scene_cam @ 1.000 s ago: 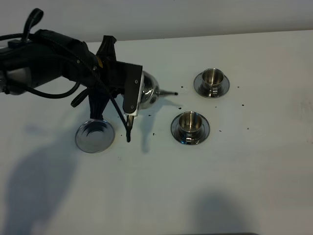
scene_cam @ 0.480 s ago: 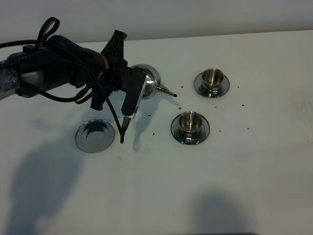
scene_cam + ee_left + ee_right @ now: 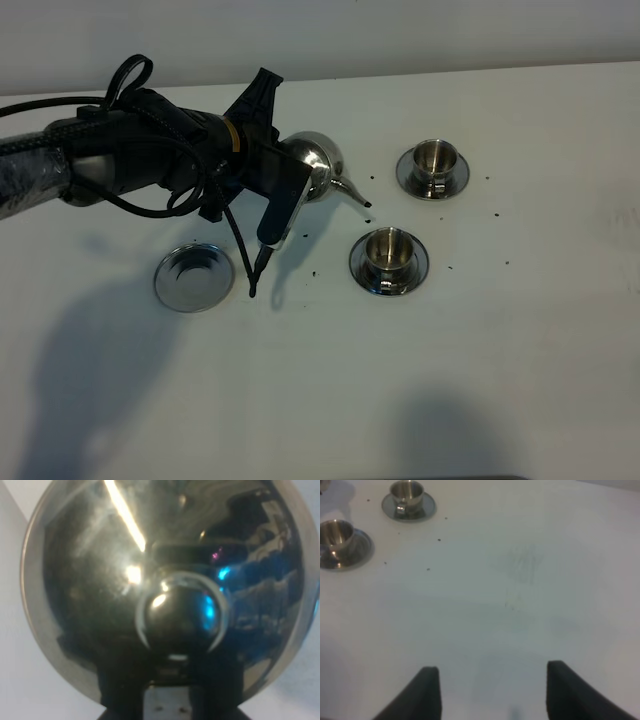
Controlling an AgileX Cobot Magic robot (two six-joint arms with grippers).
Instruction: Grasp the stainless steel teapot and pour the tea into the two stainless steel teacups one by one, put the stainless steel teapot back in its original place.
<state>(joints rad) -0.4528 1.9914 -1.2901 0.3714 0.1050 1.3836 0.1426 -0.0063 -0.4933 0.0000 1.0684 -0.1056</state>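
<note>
Stainless steel teapot [image 3: 318, 165] hangs above the bench [image 3: 450, 400], clear of its empty round saucer [image 3: 194, 277], which sits well apart on the left arm's side. The thin spout [image 3: 352, 193] points down and toward the two teacups. The left wrist view shows mostly the pot's round steel body [image 3: 175, 612].

You cannot see the fingers of the left gripper [image 3: 290, 178], which are hidden behind the pot and the wrist housing. The pot is off the bench and carried by that arm, so they are judged closed on its handle. The right gripper [image 3: 492, 690] stays well clear, about half open over bare bench and holding nothing.

Watch the spout tip. It stops short of the nearer teacup [image 3: 388, 250] and lies off to one side of the farther teacup [image 3: 432, 158], yet it already slopes down. Tilt more before it is over a rim and the tea lands on the bench, where dark specks [image 3: 372, 180] already lie. Both cup mouths are small, so a slight miss spills, and a low spout could knock a cup off its saucer. Slick steel may also pivot in the grip.

Against a second ago, the arm has carried the pot toward the cups, the spout has dipped from near level, and the saucer is fully uncovered. Cups and saucers have not moved.
</note>
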